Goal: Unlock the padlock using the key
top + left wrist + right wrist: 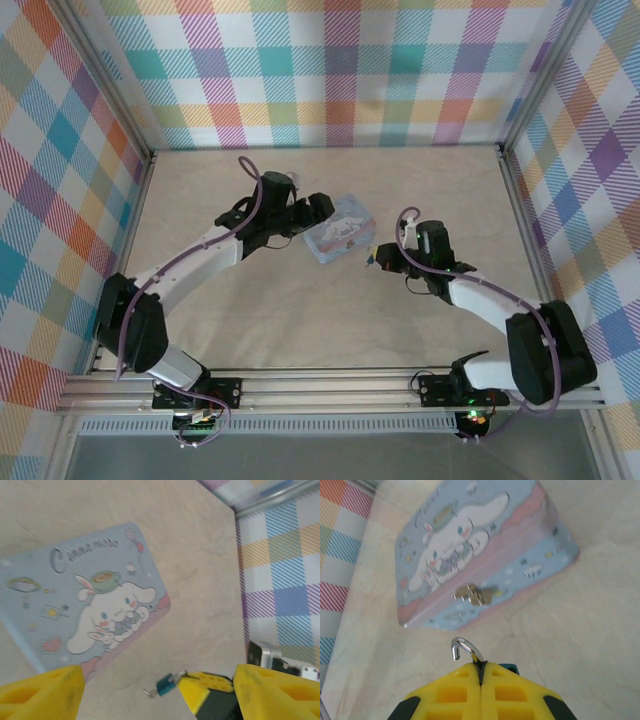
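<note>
The small padlock (166, 685) has a teal body and hangs just above the table. My right gripper (481, 667) is shut on its metal shackle (463, 648). One end of that shackle curls free like a hook. The tiny key (149, 693) shows as a thin metal bit at the far end of the padlock's body. My left gripper (160, 702) is open, its yellow fingers (42, 695) wide apart and not touching the padlock. In the top view the left gripper (322, 210) hovers by the tin and the right gripper (373, 258) is just right of it.
A light-blue tin (338, 238) with a white cartoon dog lies shut on the table, its metal latch (472, 594) facing the right gripper. Plaid walls (320, 70) enclose the table on three sides. Bare tabletop (300, 320) stretches toward the arm bases.
</note>
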